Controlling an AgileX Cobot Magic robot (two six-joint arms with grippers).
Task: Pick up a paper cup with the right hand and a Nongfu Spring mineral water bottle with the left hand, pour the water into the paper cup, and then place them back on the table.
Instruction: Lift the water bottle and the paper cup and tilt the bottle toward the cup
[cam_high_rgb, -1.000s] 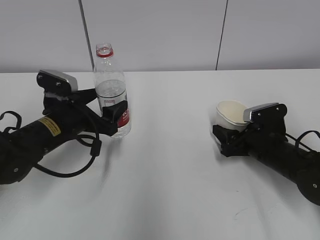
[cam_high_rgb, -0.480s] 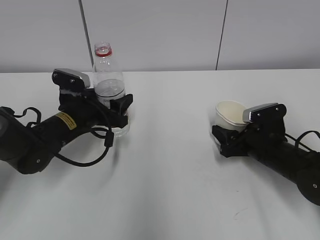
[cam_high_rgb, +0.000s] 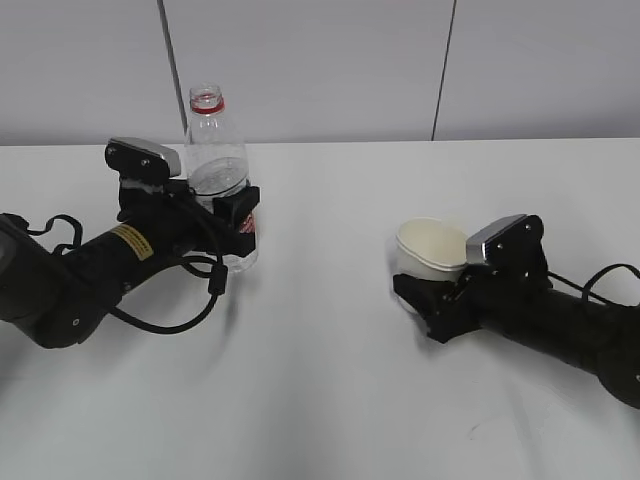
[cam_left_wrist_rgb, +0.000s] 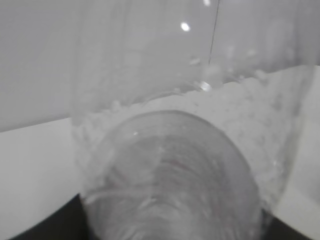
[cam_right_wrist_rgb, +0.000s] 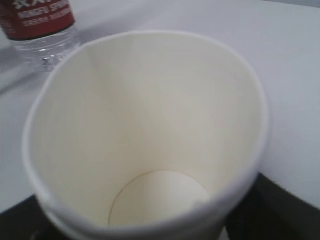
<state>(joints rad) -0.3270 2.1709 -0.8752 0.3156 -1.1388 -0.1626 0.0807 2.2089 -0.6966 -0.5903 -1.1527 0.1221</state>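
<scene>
The clear Nongfu Spring bottle (cam_high_rgb: 220, 180) stands upright at the left, uncapped, with a red neck ring and a red-and-white label. My left gripper (cam_high_rgb: 228, 222) is shut on its lower body; the bottle fills the left wrist view (cam_left_wrist_rgb: 175, 165). The white paper cup (cam_high_rgb: 430, 250) sits in my right gripper (cam_high_rgb: 425, 290), which is shut on it and holds it tilted a little, just above the table (cam_high_rgb: 320, 400). In the right wrist view the cup (cam_right_wrist_rgb: 145, 130) is empty, with the bottle's label (cam_right_wrist_rgb: 42, 17) beyond it at the top left.
A grey panelled wall (cam_high_rgb: 320, 60) runs behind the table's far edge. Black cables (cam_high_rgb: 150, 320) loop beside the left arm. Bare white tabletop lies between the two arms and in front of them.
My left gripper first slid in around the bottle and closed on its lower part. In the last half second my right gripper carried the cup to the left, towards the bottle.
</scene>
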